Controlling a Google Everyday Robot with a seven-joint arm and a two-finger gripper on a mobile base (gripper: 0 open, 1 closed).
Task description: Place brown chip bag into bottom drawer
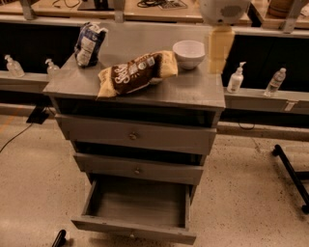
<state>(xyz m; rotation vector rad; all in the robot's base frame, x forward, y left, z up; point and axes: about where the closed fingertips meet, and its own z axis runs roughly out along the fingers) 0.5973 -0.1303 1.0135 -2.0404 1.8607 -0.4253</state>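
The brown chip bag [136, 72] lies on its side on top of the grey cabinet [193, 89], left of centre, with one tan end touching a white bowl [189, 52]. The bottom drawer [140, 202] is pulled open and its plain box interior holds nothing. The two shallower drawers above it are pushed in. My gripper [220, 53] hangs as a tan block under the white arm joint [224, 9], above the cabinet's back right corner, just right of the bowl and apart from the bag. It holds nothing that I can see.
A dark blue and white bag [88, 44] stands at the cabinet's back left. Small bottles sit on ledges at the left [13, 66] and right [235, 78] [275, 83]. A black stand leg [289, 169] lies on the floor at the right.
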